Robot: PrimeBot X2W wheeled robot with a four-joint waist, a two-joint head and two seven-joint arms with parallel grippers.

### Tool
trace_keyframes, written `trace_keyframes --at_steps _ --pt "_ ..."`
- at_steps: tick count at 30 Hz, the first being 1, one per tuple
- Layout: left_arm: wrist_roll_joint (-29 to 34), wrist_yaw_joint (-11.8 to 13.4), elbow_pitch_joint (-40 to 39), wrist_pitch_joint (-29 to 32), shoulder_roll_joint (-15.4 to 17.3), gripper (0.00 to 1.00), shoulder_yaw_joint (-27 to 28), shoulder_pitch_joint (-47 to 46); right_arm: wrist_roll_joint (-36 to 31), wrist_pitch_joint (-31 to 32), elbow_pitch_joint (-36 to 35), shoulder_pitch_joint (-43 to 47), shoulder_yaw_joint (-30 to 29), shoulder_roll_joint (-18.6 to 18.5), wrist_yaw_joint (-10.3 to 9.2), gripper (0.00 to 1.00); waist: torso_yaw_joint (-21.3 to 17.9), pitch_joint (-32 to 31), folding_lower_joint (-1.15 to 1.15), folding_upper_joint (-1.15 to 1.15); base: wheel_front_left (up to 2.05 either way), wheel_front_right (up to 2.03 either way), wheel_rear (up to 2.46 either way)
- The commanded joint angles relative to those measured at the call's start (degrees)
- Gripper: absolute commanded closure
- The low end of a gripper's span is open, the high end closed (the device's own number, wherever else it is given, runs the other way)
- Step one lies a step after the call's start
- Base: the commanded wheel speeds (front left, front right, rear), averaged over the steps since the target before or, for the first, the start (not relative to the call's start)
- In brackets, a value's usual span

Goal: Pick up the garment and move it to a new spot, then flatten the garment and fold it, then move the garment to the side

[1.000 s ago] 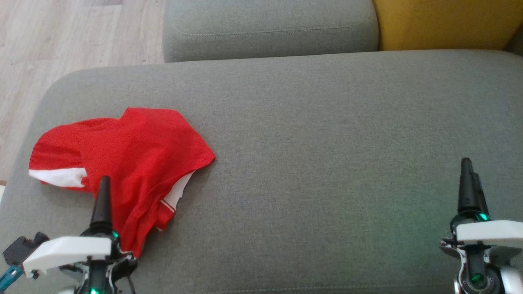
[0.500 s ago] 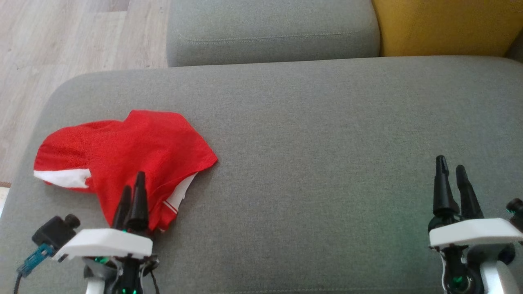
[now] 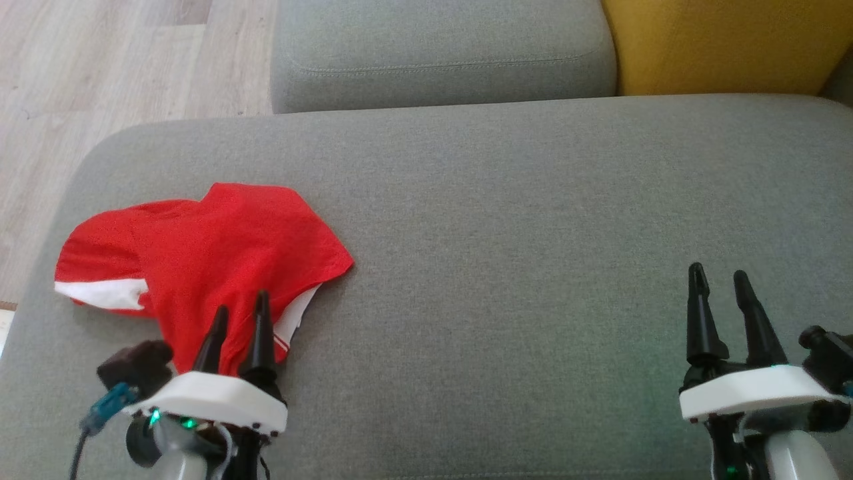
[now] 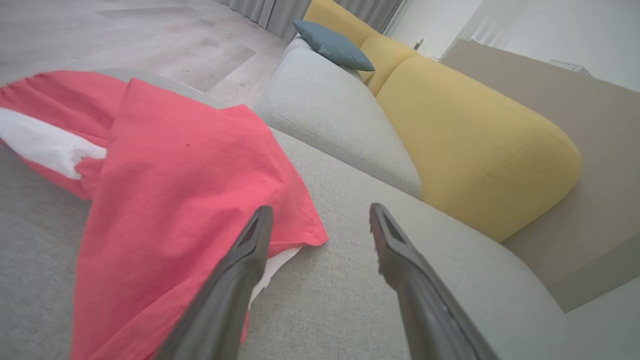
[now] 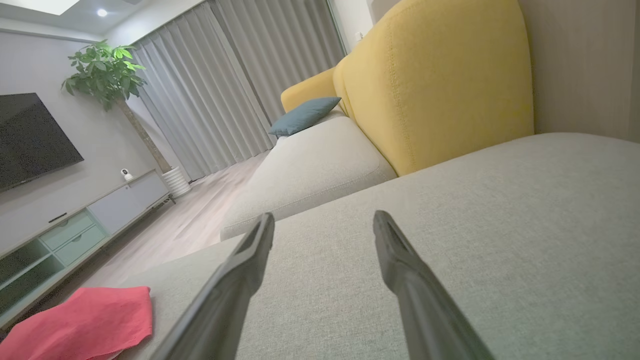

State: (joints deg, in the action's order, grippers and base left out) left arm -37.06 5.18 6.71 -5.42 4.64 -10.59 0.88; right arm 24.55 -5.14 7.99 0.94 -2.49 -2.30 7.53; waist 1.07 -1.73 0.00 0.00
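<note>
**Head view.** The crumpled red fabric garment with white trim (image 3: pixel 220 260) lies on the left part of the large grey upholstered seat cushion (image 3: pixel 506 220), close to the cushion's left and near edges. It is bunched, with several layers overlapping. The left gripper (image 3: pixel 242 303) stands over the garment's edge nearest the cushion's front. Its two dark fingers are parted and nothing is gripped between them. The right gripper (image 3: pixel 718 272) stands over the right part of the cushion, well apart from the garment, with its fingers also spread and empty.

**Left wrist view.** One finger of the left gripper (image 4: pixel 321 210) overlaps the red cloth (image 4: pixel 175 175). The other is over bare cushion (image 4: pixel 350 280). The garment's pointed corner, with a white under-layer showing beneath it, shows within the gap between the fingers. Contact with the cloth cannot be confirmed.

**Right wrist view.** The right gripper (image 5: pixel 324 216) points along bare cushion. The garment (image 5: pixel 90 320) shows at the cushion's far left end.

**Hazards (assessment).**
- A pinch at the corner is likely to catch the top layer alone. The garment would then unfurl unevenly on lifting.
- Closing with one finger off the cloth may miss the fabric or snag the upholstery.
- The garment sits close to the cushion's left edge. A loose grasp or a sideways drag could send it off onto the pale wood-grain floor (image 3: pixel 100 67).
- The right gripper is far off, so it cannot support a sagging lift.
</note>
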Motion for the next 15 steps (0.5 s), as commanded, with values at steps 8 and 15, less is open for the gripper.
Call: trace_keyframes --at_steps 8,15 --pt "8.9 5.8 -3.4 -2.1 4.3 0.0 -4.6 -3.4 -8.2 -2.3 -3.8 -0.7 1.3 -0.4 -0.03 0.0 0.0 0.0 0.0 0.0 0.0 0.0 0.0" --pt "13.1 9.8 -3.5 -3.3 6.5 0.0 -8.5 -4.1 -13.3 -3.5 -4.4 -0.2 1.5 -0.4 -0.03 0.0 0.0 -0.2 0.0 0.0 0.0 0.0 0.0"
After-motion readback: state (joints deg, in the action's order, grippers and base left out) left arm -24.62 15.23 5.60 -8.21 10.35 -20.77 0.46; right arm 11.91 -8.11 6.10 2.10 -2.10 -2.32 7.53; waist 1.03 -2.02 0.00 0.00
